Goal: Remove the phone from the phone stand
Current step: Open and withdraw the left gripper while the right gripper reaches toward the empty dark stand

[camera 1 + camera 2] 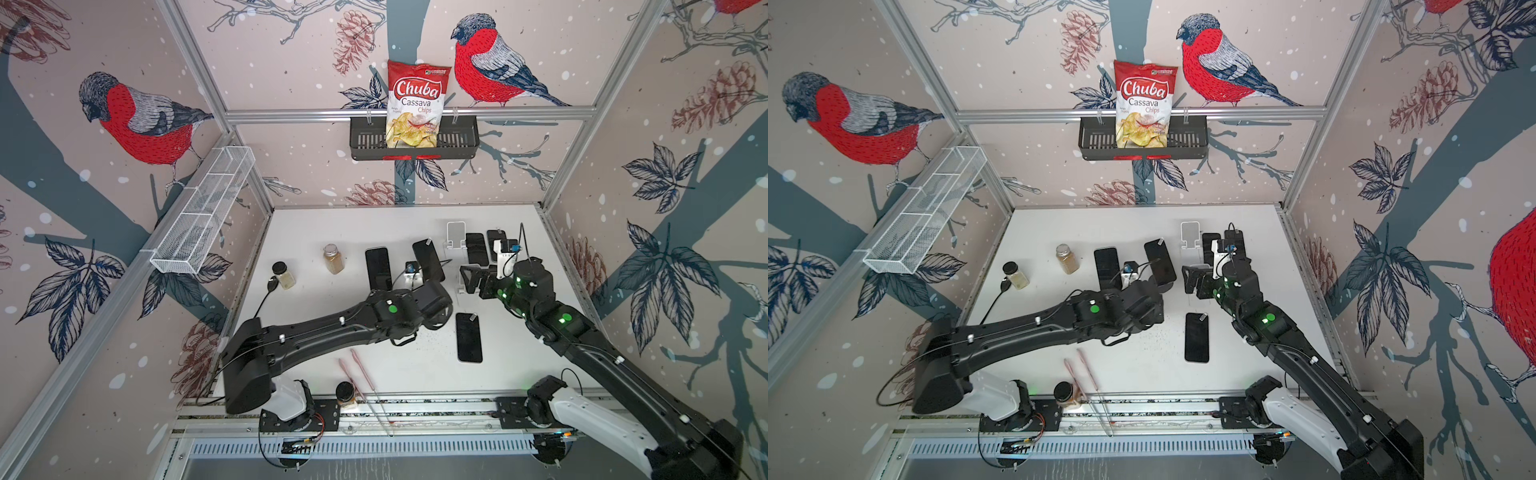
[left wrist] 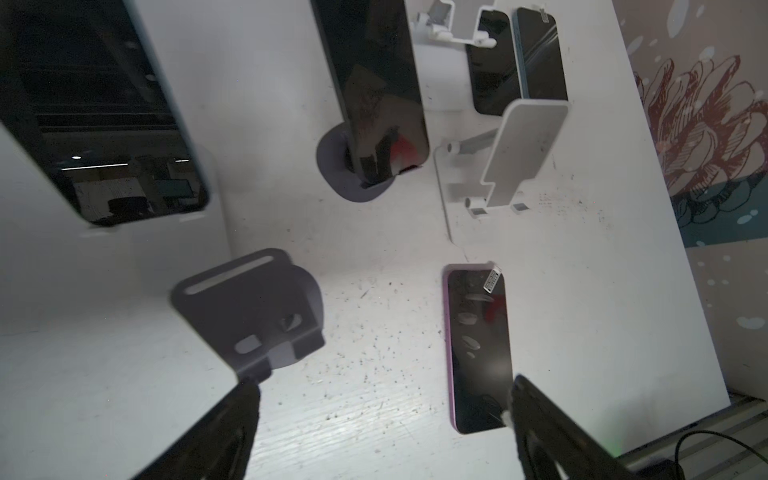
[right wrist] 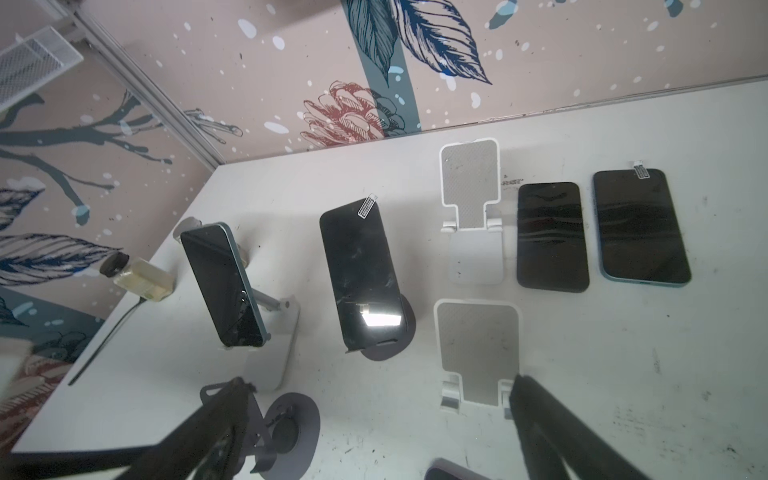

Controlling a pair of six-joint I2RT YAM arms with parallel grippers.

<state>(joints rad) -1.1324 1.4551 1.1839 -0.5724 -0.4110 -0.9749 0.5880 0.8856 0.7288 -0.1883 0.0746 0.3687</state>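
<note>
The purple phone [image 2: 478,349] is lying flat on the table [image 2: 374,257], screen up, beside the empty grey stand [image 2: 245,299]. Its glass is showing dark and smudged, with a thin purple edge and a small sticker tab at one top corner. The left gripper [image 2: 382,382] is hovering above the table, jaws spread wide and holding nothing. One finger [image 2: 536,415] is overlapping the phone's corner in the wrist view, but they are not touching. The right gripper [image 3: 379,382] is hanging wide and empty over a white stand [image 3: 478,345]. A blue-edged phone [image 3: 224,286] and a black phone [image 3: 361,274] are leaning on their own stands.
</note>
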